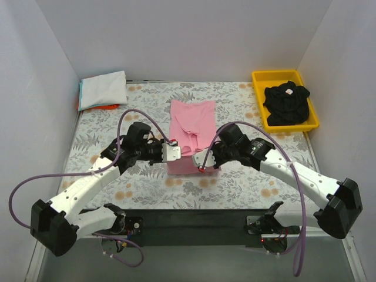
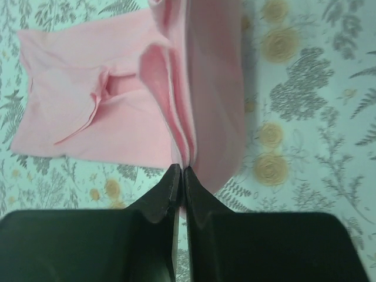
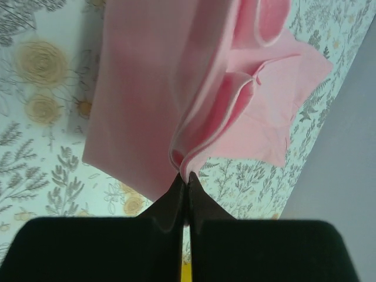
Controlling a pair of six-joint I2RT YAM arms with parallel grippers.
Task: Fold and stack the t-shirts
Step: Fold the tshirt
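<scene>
A light pink t-shirt lies in the middle of the floral cloth, its near part lifted into a fold. My left gripper is shut on the fold's left corner; in the left wrist view the pink cloth hangs from the pinched jaws of that gripper. My right gripper is shut on the right corner, and the pink layers rise from its tips. A black t-shirt is crumpled in the yellow tray. Folded white, pale blue and orange shirts are stacked at the back left.
White walls close in the table on three sides. The floral table cloth covers the whole surface. Purple cables loop from both arms. The arms' bases sit on a black bar at the near edge.
</scene>
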